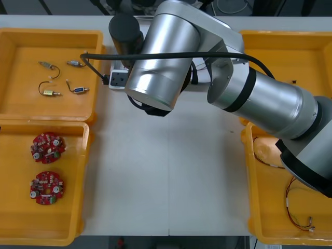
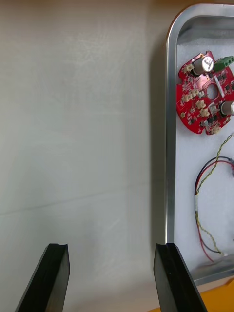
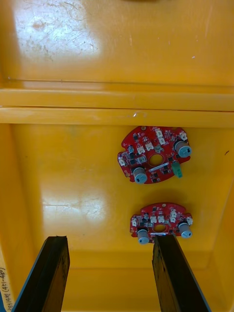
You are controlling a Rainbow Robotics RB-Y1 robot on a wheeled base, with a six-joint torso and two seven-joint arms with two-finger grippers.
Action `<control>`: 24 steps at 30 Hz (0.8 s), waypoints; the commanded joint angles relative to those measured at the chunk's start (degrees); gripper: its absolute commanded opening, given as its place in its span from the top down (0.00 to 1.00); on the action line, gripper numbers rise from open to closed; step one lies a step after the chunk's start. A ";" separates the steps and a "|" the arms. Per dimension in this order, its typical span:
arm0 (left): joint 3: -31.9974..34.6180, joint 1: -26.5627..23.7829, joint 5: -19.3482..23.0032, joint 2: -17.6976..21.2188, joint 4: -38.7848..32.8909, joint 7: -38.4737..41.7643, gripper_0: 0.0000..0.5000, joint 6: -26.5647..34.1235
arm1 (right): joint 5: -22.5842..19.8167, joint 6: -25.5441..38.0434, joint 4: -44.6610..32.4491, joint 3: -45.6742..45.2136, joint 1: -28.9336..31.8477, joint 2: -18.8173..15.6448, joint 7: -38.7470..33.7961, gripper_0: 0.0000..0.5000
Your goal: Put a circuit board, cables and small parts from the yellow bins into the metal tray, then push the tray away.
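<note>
The right gripper [image 2: 111, 280] hangs over the table [image 2: 87, 122], fingers apart, holding nothing. The metal tray [image 2: 169, 146] lies just beside one finger, its long rim running straight ahead, with a circuit board [image 2: 204, 92] and a cable [image 2: 199, 214] inside. For pushing, this arm seems the nearer. The left gripper [image 3: 109, 278], also spread, hangs over a yellow bin [image 3: 73, 195].

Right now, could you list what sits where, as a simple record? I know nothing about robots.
right tool: open, over bare table beside the metal tray
left tool: open, above two circuit boards in the near left bin
tray contents in view: one red board, one cable
far left bin: four small metal parts
near right bin: red and yellow cable
</note>
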 commanded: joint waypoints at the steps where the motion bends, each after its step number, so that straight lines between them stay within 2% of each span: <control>1: 1.62 0.93 0.46 2.74 -1.57 -4.24 0.00 -0.25 | -0.07 6.03 -8.61 -7.91 6.17 0.88 -1.64 0.00; 5: 1.62 0.93 0.46 2.74 -1.57 -4.24 0.00 -0.25 | -0.16 11.04 -14.50 -12.57 11.27 0.88 -2.43 0.00; 11: 1.62 0.93 0.46 2.74 -1.57 -4.24 0.00 -0.25 | -2.88 11.27 -23.20 -21.27 20.23 0.79 -8.93 0.00; 14: 1.62 0.93 0.46 2.74 -1.57 -4.24 0.00 -0.25 | -2.88 11.27 -27.51 -25.14 24.01 -0.09 -12.18 0.00; 20: 1.62 0.93 0.46 2.74 -1.57 -4.24 0.00 -0.25 | -0.42 11.27 -34.80 -31.91 32.27 -1.84 -18.16 0.00; 24: 1.62 0.93 0.46 2.74 -1.57 -4.24 0.00 -0.25 | 1.42 11.27 -36.65 -35.07 35.96 -2.90 -21.15 0.00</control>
